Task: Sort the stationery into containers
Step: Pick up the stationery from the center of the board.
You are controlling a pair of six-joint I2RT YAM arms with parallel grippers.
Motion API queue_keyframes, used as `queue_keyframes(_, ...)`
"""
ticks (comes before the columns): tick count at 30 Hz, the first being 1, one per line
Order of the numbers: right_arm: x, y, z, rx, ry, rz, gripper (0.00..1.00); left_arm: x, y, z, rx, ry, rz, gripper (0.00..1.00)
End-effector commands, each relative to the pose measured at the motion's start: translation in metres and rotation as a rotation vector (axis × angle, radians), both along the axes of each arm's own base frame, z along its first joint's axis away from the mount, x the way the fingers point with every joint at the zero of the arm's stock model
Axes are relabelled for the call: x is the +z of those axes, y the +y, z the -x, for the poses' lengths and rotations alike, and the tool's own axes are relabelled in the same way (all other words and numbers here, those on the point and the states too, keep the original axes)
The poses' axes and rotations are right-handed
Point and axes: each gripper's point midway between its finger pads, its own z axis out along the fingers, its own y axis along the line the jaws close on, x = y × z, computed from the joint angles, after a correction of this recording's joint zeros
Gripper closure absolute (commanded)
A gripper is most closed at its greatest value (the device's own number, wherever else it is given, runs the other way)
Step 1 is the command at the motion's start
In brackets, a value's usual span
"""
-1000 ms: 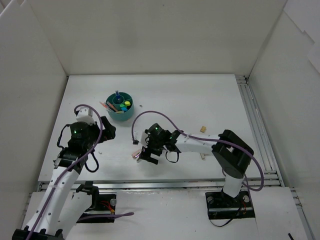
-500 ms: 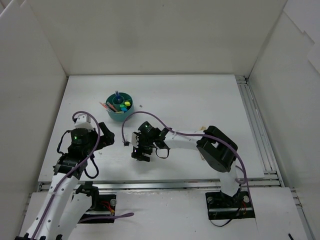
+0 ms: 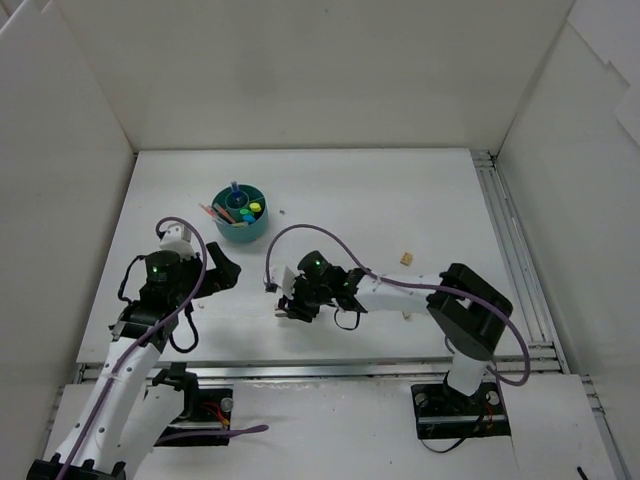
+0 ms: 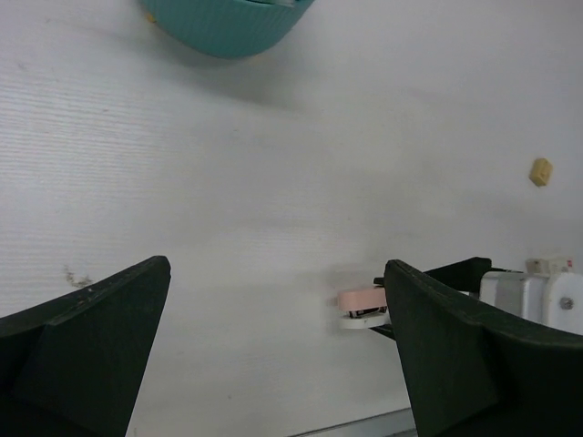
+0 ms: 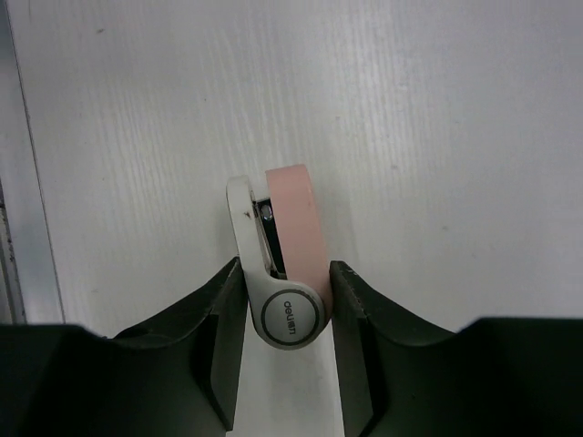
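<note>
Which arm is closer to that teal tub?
Left. The left fingers, open, sit just short of the teal tub on its near side. The right fingers are farther away, below and right of it in the top view, shut on a pink-and-white stapler.

Place: robot test cell, lab-like.
Enclosure: plain white panels (image 3: 320,80) standing behind, left and right of the table (image 3: 400,200).
Framing: aluminium rails (image 3: 505,250) along the table's right and near edges.
Mounts: two arm bases (image 3: 457,385) bolted to black plates (image 3: 430,415) just in front of the table's near edge.
Wiring: purple cables (image 3: 310,227) looping exposed over the table.
</note>
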Motion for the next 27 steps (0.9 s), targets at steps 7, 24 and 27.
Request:
queue_keyframes(7,0.155,0.000,-0.044,-0.400,-0.190,-0.468,0.92,0.061,-0.074,-0.021,-0.293,-0.230,0.352,0.00)
queue_keyframes(24,0.214,0.001,-0.057,-0.667,-0.174,-0.717,0.92,0.074,-0.131,-0.048,-0.407,-0.295,0.386,0.00)
queue_keyframes(27,0.224,-0.005,-0.062,-0.732,-0.169,-0.759,0.92,0.073,-0.136,-0.048,-0.420,-0.298,0.399,0.19)
